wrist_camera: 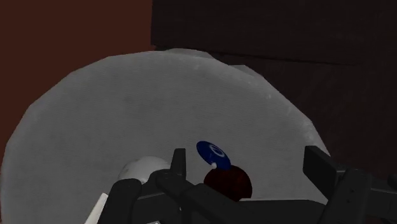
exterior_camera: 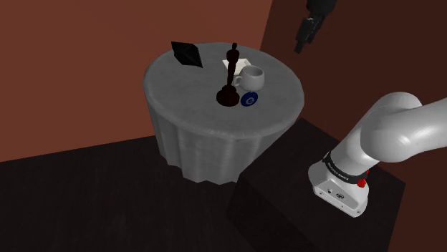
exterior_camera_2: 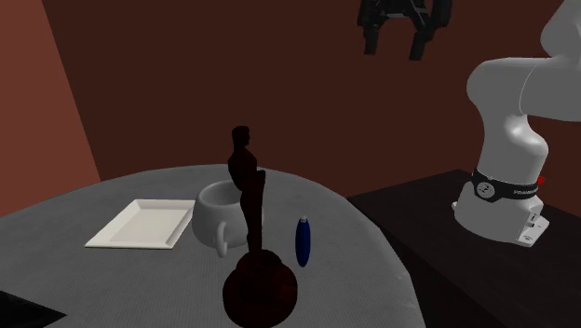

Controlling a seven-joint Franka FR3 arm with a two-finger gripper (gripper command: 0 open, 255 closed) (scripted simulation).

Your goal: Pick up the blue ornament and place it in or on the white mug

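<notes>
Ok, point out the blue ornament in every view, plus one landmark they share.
Shoulder view: blue ornament on the grey table, right of the dark statuette, in front of the white mug.
Second exterior view: ornament upright, right of the statuette.
Wrist view: ornament beside the statuette's base.
Landmark: the dark statuette.

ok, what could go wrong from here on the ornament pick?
1. The tall dark statuette stands right beside the blue ornament. The open end effector, high above the table, could clip and topple it on descent.
2. The ornament stands on its thin edge, so an off-centre touch may tip or roll it.
3. The white mug is also close, leaving little finger room.
</notes>
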